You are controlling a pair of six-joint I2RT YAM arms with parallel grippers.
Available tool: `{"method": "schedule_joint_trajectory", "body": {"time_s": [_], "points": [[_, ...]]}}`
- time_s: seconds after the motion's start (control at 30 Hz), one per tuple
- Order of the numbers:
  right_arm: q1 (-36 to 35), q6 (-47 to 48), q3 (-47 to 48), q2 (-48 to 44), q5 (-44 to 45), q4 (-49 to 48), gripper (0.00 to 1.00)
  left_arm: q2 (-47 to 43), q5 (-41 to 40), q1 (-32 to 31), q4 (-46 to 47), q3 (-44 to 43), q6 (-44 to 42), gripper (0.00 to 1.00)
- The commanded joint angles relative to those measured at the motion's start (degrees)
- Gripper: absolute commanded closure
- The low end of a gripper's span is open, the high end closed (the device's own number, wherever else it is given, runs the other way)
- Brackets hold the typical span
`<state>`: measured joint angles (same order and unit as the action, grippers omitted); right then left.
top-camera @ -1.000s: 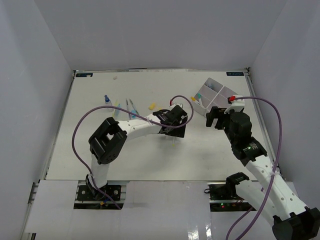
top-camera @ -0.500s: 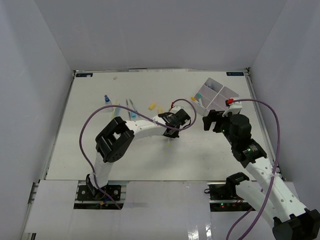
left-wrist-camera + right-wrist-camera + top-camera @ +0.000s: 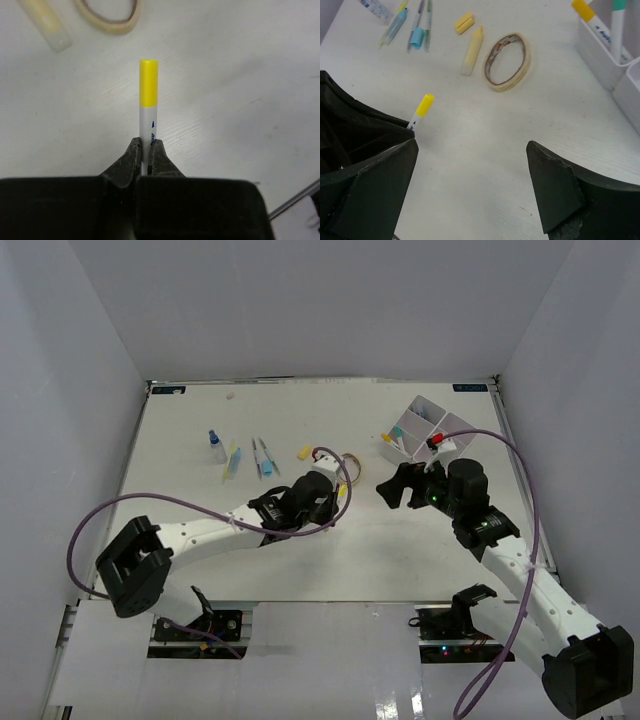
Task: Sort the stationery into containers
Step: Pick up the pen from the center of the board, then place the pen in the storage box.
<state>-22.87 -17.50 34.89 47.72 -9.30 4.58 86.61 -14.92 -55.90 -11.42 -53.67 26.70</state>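
My left gripper [image 3: 146, 150] is shut on the white barrel of a yellow-capped pen [image 3: 148, 90], whose cap sticks out ahead of the jaws over the table. From above, this gripper [image 3: 333, 498] and the pen [image 3: 342, 489] are mid-table. My right gripper [image 3: 470, 175] stands open with nothing between its fingers, just right of the pen [image 3: 424, 107]; from above it [image 3: 392, 487] faces left. The white divided tray [image 3: 447, 418] stands at the back right, with a yellow-capped and a green-capped pen in one compartment [image 3: 600, 55].
A tan tape ring [image 3: 507, 61] and a pale yellow marker [image 3: 472, 50] lie just beyond the grippers. Farther left are a small yellow block [image 3: 305, 452], two pens [image 3: 262, 455] [image 3: 232, 462] and a blue-capped bottle [image 3: 215, 447]. White walls enclose the table.
The left gripper has shut on the yellow-capped pen and risen, its elbow swinging down-left. The right gripper has moved left toward the table's middle.
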Motion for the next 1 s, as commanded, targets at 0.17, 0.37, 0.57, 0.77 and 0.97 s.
{"method": "schedule_joint_trajectory", "body": {"time_s": [0.17,0.37,0.57,0.77,0.97], "points": [[-0.68,-7.28,6.5,6.67,-14.34,-9.67,0.04,-11.54,9.2,-0.26,20.37,6.03,-8.94,0.96],[-2.44,-10.27,8.52,10.89,-16.28,-14.59,0.01,-12.95,10.52,-0.26,24.15,6.21,-10.44,0.95],[-4.63,-11.33,9.84,14.06,-16.71,-16.7,0.15,-13.04,11.31,-0.26,26.1,5.24,-11.23,0.94],[-4.9,-11.42,9.67,15.2,-16.37,-17.24,0.45,-12.61,10.44,-0.26,26.28,4.8,-11.32,0.93],[-4.9,-9.58,10.1,15.99,-13.82,-15.92,0.89,-11.9,7.01,0.09,24.08,4.8,-9.91,0.71]]}}
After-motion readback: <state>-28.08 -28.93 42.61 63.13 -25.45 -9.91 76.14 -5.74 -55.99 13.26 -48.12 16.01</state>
